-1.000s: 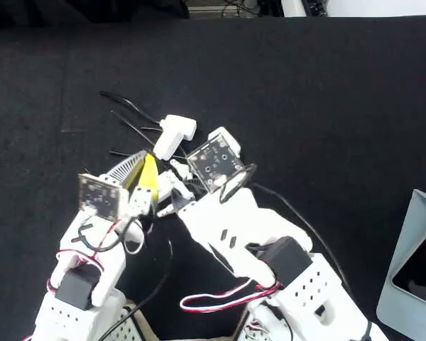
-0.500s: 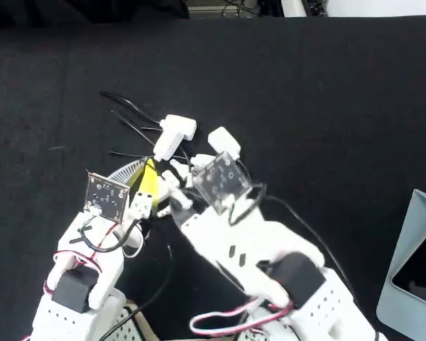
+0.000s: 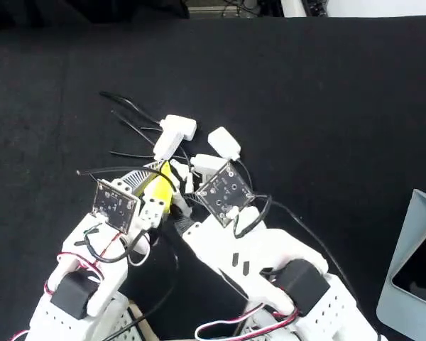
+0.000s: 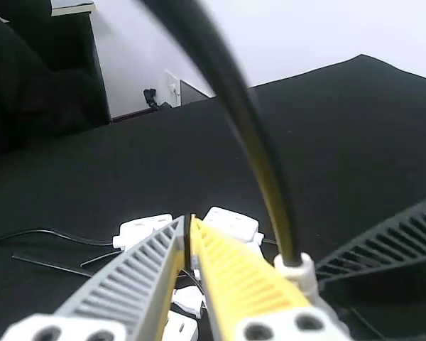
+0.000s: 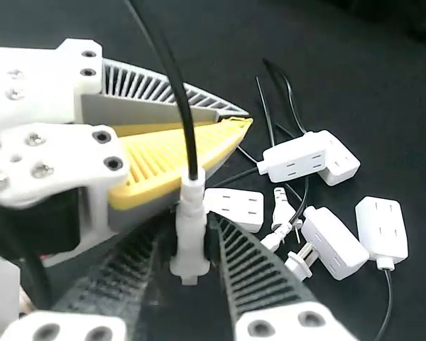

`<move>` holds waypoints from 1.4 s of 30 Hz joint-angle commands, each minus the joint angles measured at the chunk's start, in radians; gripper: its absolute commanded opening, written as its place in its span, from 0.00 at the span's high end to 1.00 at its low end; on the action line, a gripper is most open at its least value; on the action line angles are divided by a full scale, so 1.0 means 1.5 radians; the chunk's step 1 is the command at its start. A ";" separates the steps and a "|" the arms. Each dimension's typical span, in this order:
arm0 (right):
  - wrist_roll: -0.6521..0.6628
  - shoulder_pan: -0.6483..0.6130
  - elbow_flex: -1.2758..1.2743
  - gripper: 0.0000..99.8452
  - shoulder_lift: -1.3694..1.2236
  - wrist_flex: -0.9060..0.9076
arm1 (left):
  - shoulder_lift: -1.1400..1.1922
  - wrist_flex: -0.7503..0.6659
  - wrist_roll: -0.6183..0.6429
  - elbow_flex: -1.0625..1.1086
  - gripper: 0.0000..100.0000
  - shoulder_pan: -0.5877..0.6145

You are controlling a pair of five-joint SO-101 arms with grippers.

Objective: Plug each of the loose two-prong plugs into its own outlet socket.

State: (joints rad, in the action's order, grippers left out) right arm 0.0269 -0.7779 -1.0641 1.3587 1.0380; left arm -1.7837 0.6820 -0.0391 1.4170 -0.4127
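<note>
While crosswise in right gripper [image 5: 189,222], plug [image 5: 188,245].

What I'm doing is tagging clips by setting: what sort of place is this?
Probably a robotics lab or workshop bench: two robot arms stand at a black-covered table, loose white outlet sockets and cords lie on it, and a plain white wall stands behind.

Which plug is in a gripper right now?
The black-corded plug, upright between the right gripper's dark jaws; the other plugs lie on the table.
</note>
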 commanded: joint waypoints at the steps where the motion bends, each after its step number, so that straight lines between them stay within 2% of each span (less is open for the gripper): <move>1: 0.005 -0.011 -0.003 0.99 -0.006 0.003 | -0.003 -0.010 -0.007 -0.056 0.97 -0.014; 5: 0.006 -0.011 -0.011 0.99 -0.006 0.003 | -0.003 -0.010 -0.048 -0.056 0.97 -0.017; 10: 0.034 -0.011 -0.042 0.99 -0.006 -0.001 | -0.003 -0.009 -0.092 -0.069 0.97 -0.076; 21: 0.032 -0.007 -0.047 0.99 -0.006 -0.001 | -0.003 -0.010 -0.092 -0.101 0.97 -0.086; 30: 0.031 0.014 -0.046 0.99 -0.006 -0.002 | -0.003 0.003 -0.087 -0.077 0.97 0.005; 32: 0.031 0.015 -0.048 0.99 -0.006 -0.002 | -0.003 0.003 -0.087 -0.081 0.97 -0.007; 38: 0.031 0.015 -0.048 0.99 -0.006 -0.018 | -0.003 0.004 -0.092 -0.078 0.97 -0.106; 42: 0.001 0.069 -0.044 0.99 -0.006 -0.020 | -0.003 0.004 -0.092 -0.084 0.97 -0.068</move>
State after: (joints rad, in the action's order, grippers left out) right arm 0.0667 -0.7426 -1.1439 1.3464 1.0288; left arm -1.7868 0.6866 -0.1665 1.3249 -0.5478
